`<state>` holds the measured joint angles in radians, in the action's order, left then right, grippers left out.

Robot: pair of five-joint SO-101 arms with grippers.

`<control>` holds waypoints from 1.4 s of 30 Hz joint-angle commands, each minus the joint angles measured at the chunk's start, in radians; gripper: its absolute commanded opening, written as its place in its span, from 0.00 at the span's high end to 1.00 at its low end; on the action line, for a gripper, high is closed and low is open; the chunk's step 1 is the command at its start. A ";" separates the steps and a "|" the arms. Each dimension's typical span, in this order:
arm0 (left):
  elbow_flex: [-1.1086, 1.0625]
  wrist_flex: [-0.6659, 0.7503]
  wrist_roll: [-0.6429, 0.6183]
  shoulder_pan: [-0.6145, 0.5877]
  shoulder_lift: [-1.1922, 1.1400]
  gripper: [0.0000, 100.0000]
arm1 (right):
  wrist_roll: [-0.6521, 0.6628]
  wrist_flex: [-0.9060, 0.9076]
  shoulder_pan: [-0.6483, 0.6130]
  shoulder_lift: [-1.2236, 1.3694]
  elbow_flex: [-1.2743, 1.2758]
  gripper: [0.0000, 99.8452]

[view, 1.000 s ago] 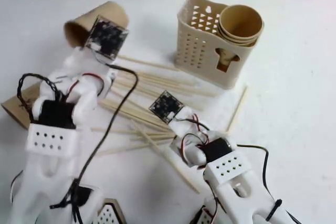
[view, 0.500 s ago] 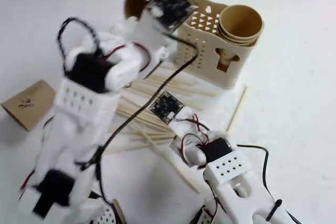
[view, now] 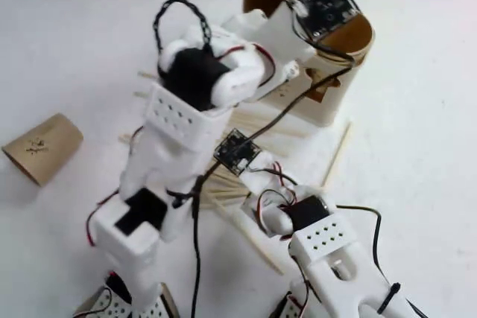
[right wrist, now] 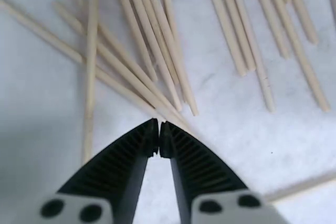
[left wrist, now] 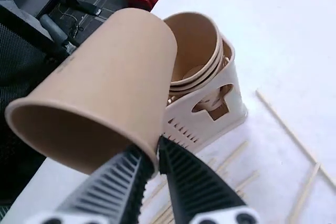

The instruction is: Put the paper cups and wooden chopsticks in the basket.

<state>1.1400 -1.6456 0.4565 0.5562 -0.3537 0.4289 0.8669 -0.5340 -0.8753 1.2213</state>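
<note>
The left tool [left wrist: 155, 158] has swung across the worktop [left wrist: 294, 35], clenched on the rim of a paper cup [left wrist: 105, 87], which is tilted base-first toward the basket [left wrist: 233, 111] just beyond. The right tool [right wrist: 158, 137], clenched empty, hovers over chopsticks [right wrist: 157, 56].

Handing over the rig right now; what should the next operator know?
Left gripper: shut on a paper cup, held tilted by the basket top.
Right gripper: shut, nothing visibly gripped, tips by the chopsticks on the table.
Done: stacked cups sit in the basket.
Left: drop this cup in, fetch the cup lying on its side, then all chopsticks.
</note>
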 commanded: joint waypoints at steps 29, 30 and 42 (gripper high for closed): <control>0.121 0.080 0.075 0.053 -0.119 0.90 | 0.011 -0.016 -0.008 -0.019 -0.006 0.98; 0.121 0.091 0.075 0.053 -0.119 0.90 | 0.011 -0.016 -0.008 -0.019 -0.006 0.98; 0.118 0.273 0.069 0.056 -0.122 0.90 | 0.011 -0.016 -0.008 -0.019 -0.006 0.98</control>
<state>1.2306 -1.4415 0.5240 0.5976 -0.4810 0.4289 0.8669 -0.5340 -0.8753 1.2213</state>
